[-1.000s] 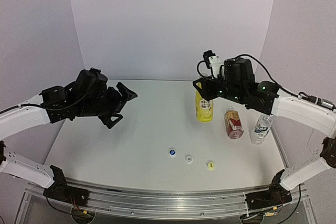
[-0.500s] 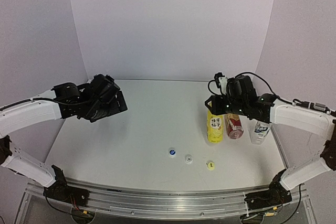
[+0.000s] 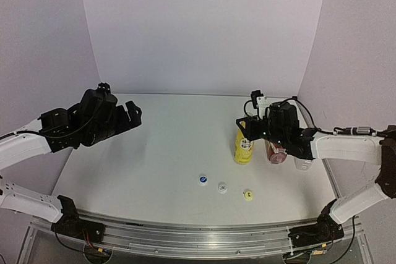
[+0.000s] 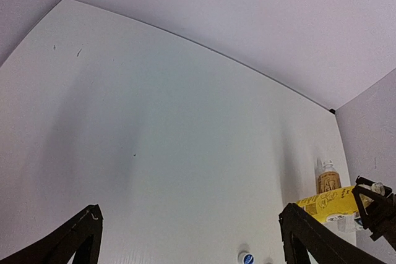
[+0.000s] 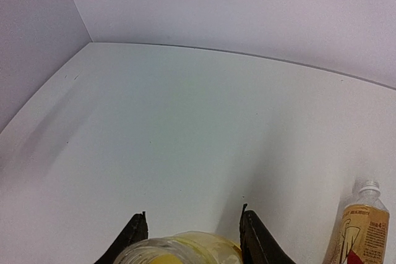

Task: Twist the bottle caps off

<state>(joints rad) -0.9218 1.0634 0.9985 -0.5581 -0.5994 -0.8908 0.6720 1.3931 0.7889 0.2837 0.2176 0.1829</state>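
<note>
The slim bottle (image 3: 242,149) is bright yellow with dark print. At its three o'clock, the short bottle (image 3: 276,153) is amber with a red-and-beige label. Among the loose caps, the nine o'clock cap (image 3: 202,180) is blue and white, the middle cap (image 3: 222,187) pale grey-white and the three o'clock cap (image 3: 248,195) yellow. The left gripper (image 3: 130,114) and right gripper (image 3: 242,129) are black.

I see two arms with long white links, the left arm (image 3: 21,145) and the right arm (image 3: 346,148). Both change to black, blocky wrist housings (image 3: 93,122) further out. The left fingers (image 4: 69,243) and the right fingers (image 5: 255,239) are matt black and pointed. A thin black cable (image 3: 346,130) runs along the right arm. The bases (image 3: 67,219) are black and sit on a grey metal rail (image 3: 198,234).
</note>
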